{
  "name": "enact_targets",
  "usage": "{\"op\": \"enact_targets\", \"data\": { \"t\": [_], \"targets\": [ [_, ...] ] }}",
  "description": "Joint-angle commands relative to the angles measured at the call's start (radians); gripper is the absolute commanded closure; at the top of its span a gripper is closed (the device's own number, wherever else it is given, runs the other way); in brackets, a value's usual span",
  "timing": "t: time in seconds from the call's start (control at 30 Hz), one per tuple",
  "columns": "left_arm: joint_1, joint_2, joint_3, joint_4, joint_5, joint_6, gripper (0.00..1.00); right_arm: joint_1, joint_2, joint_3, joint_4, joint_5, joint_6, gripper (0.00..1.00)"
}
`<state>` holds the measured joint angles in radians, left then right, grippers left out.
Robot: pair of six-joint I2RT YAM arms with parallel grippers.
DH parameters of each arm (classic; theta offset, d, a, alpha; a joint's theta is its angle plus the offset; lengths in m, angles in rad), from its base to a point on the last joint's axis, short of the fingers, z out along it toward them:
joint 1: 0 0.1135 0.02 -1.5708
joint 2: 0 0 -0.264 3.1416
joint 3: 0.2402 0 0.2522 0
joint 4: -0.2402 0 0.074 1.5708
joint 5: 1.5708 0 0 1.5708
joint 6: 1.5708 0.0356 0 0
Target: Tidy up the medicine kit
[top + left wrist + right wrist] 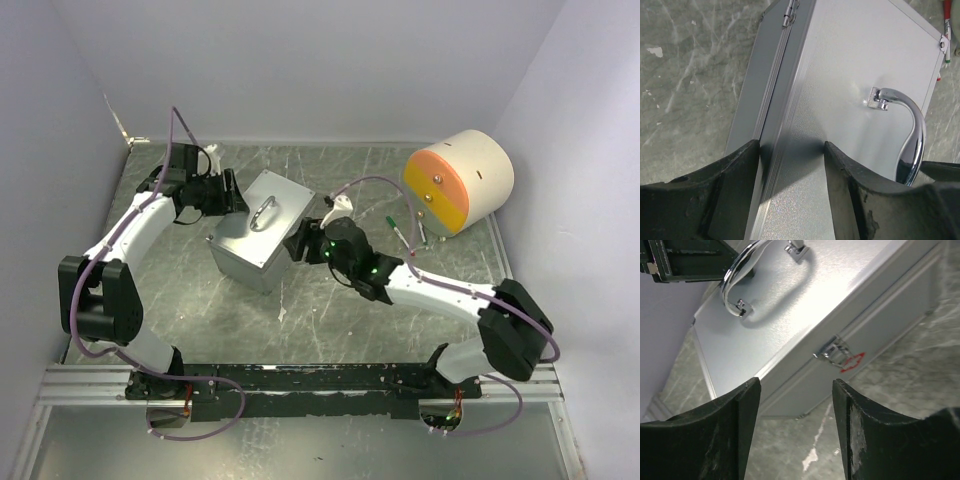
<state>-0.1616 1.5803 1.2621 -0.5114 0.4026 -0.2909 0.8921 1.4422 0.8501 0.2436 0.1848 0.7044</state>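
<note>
The medicine kit (262, 228), a silvery-grey metal case, rests on the marbled table (330, 300) between the two sets of jaws, turned at an angle to the table's edges. Its lid (855, 60) is down, so its contents cannot be seen.

The left gripper (791, 150) stands partly open, its jaws astride the case's hinged rear edge. One finger (735, 190) is on the rear-wall side and the other (850, 195) is over the lid. Whether the pads press on the metal I cannot tell. A hinge (788, 12) sits on the seam straight ahead of these jaws. The curved chrome handle (907, 135) lies on the lid just outside the lid-side finger.

The right gripper (796, 385) faces the case's front side with its jaws wide apart and nothing held. Only bare table and the foot of the front wall show between its fingers. Just beyond the jaws, the front latch (832, 351) lies folded across the lid seam. A small red mark (852, 361) touches its lower side but is too blurred to read.

Well off to the outer side of the right jaws, a cream drum (470, 175) lies on its side. Its orange end face (437, 190) is turned toward the case, and what it contains cannot be told. Between the drum and the jaws, near the drum, lie two pens (394, 228).
</note>
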Motion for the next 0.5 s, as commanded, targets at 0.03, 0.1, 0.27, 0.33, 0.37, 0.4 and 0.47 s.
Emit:
{"op": "enact_targets", "data": {
  "t": [0.03, 0.1, 0.27, 0.33, 0.37, 0.4, 0.47],
  "targets": [
    [-0.006, -0.018, 0.023, -0.073, 0.042, 0.032, 0.37, -0.004, -0.081, -0.077, -0.066, 0.106, -0.228, 0.4],
    [-0.006, -0.031, 0.014, -0.062, 0.058, 0.027, 0.37, -0.006, -0.074, -0.098, -0.052, 0.109, -0.317, 0.4],
    [-0.001, -0.088, 0.015, -0.092, -0.059, 0.033, 0.35, -0.006, -0.021, -0.121, 0.021, 0.104, -0.484, 0.42],
    [0.0, -0.127, 0.002, -0.093, -0.133, 0.023, 0.33, -0.006, 0.004, -0.114, 0.042, 0.096, -0.523, 0.43],
    [0.0, -0.15, -0.006, -0.091, -0.159, 0.019, 0.31, -0.006, 0.025, -0.103, 0.049, 0.093, -0.533, 0.43],
    [0.0, -0.173, -0.012, -0.09, -0.184, 0.015, 0.3, -0.007, 0.042, -0.094, 0.053, 0.085, -0.543, 0.43],
    [0.0, -0.216, -0.029, -0.094, -0.227, 0.009, 0.25, -0.007, 0.068, -0.078, 0.07, 0.066, -0.571, 0.44]
  ]
}}
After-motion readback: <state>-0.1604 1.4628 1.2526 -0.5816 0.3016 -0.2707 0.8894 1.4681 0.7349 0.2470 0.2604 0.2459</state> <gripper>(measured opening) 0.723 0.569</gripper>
